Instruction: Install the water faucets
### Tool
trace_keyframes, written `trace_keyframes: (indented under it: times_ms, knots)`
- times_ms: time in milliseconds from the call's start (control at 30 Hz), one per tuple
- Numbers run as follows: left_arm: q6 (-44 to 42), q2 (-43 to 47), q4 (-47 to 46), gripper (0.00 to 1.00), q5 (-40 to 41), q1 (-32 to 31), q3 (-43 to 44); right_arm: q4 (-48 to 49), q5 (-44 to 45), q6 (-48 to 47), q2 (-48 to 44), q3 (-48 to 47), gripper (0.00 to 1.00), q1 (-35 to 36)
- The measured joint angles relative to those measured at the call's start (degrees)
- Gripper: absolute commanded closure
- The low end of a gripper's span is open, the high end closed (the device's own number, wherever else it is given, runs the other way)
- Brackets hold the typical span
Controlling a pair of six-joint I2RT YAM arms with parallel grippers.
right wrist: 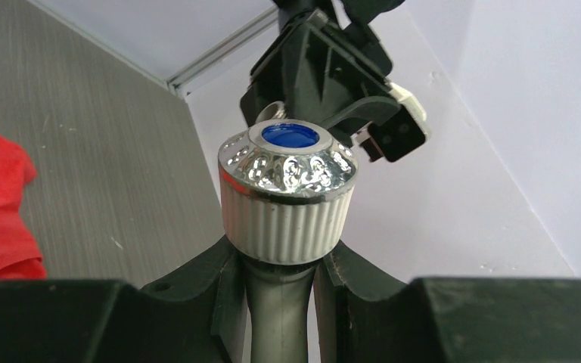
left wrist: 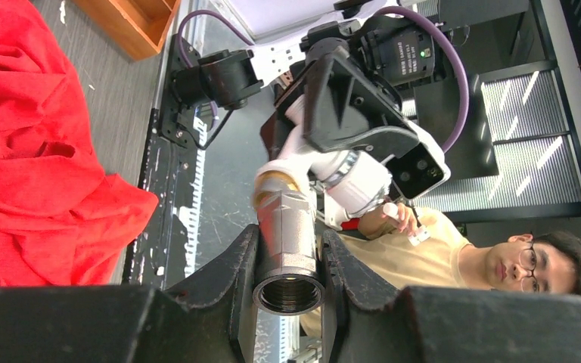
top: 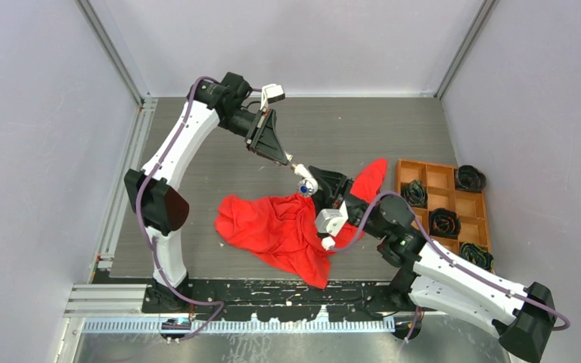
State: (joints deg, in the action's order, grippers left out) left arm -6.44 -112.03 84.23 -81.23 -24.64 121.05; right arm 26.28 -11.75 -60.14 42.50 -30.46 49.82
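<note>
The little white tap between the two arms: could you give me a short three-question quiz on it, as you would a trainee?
1. True or false: the left gripper is shut on the grey metal fitting.
2. What colour marks the top of the knob of the tap? A red, B blue, C green.
3. Which gripper clasps the tap just under its knob?

Key: 1 true. 2 B. 3 the right gripper.
</note>
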Motion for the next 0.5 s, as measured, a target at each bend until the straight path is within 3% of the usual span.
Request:
trace_keyframes:
  times_ms: [500]
  knots:
    - [0.02,0.17,0.26,1.00,0.02,0.00,-1.01,3.89,-0.31,-0.39,2.51,0.61,1.00,0.07]
